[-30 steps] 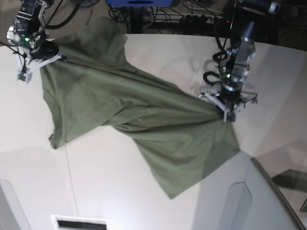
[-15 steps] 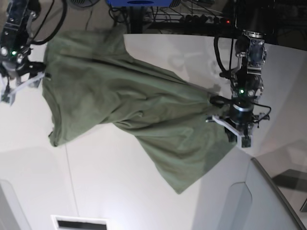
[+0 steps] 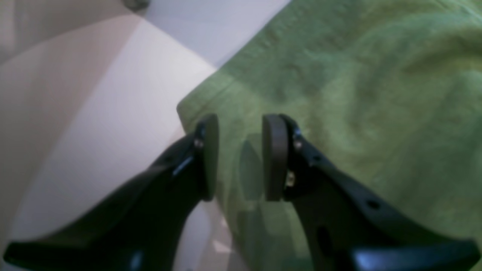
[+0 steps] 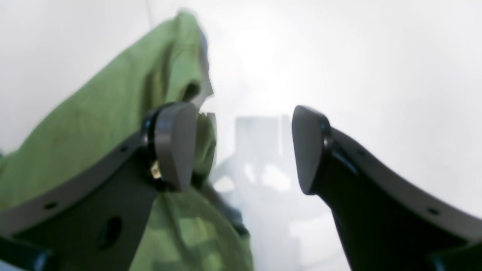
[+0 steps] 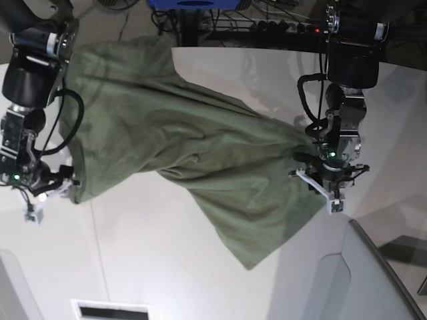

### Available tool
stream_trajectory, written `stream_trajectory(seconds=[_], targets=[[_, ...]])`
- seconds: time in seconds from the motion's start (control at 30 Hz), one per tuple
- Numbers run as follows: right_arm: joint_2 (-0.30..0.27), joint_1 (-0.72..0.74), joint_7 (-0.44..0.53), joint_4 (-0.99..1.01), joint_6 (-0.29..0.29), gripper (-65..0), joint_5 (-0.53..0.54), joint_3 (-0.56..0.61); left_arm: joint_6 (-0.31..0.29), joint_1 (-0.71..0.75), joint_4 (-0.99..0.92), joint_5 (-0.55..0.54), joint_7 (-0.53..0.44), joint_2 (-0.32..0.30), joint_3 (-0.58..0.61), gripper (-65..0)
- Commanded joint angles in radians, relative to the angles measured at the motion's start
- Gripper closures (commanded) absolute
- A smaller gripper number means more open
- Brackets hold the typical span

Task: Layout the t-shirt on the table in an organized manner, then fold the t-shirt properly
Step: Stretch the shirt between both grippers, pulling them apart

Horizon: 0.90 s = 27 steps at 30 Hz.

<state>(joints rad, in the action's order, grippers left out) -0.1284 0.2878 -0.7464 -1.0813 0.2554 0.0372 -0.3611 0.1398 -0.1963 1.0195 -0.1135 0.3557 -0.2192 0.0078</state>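
Compared with the earlier base pictures, both arms have travelled toward the near side of the table (image 5: 200, 267), and the t-shirt (image 5: 193, 153) has stayed nearly as it was, its body still lying across the tabletop. The right gripper (image 4: 243, 148), formerly up at the far corner of the cloth, has moved down beside the garment's near corner; its jaws stand widely spread with nothing between them, one pad (image 4: 175, 146) brushing the fabric edge that lies to its side and behind it. The left gripper (image 3: 240, 158) has its pads (image 3: 275, 158) parted by a narrow gap directly above a hemmed corner of the shirt; no cloth is visibly pinched, so both corners appear released.

Progress, as judged: the layout step is partly done. The shirt rests on the table, stretched roughly between the two grippers, but it remains skewed, with deep diagonal wrinkles and one portion draped past the far table edge. Straightening, smoothing and every fold remain.
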Motion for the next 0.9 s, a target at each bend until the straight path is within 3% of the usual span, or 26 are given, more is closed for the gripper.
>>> stream_trajectory(seconds=[0.0,0.17,0.47,0.67,0.87], targets=[[-0.009,0.04,0.031,0.017,0.002,-36.9,0.003,-0.003,0.008,-0.012,0.012,0.001,-0.02,-0.012,-0.004,-17.4],[-0.001,0.083,0.077,0.089,0.003,-36.9,0.003,0.001,0.008,-0.004,0.009,0.001,-0.02,-0.013,-0.01,-17.4],[0.02,0.118,0.067,0.085,0.005,-36.9,0.005,0.003,0.008,-0.004,-0.098,0.001,-0.022,-0.049,-0.01,-16.8],[0.04,0.133,0.077,0.109,0.005,-36.9,0.005,0.004,0.008,0.065,-0.12,0.001,-0.154,-0.049,-0.012,-13.8],[0.04,0.155,0.15,0.224,0.005,-36.6,0.005,0.004,0.008,0.11,-0.12,0.001,-0.168,-0.049,-0.015,-13.8]])
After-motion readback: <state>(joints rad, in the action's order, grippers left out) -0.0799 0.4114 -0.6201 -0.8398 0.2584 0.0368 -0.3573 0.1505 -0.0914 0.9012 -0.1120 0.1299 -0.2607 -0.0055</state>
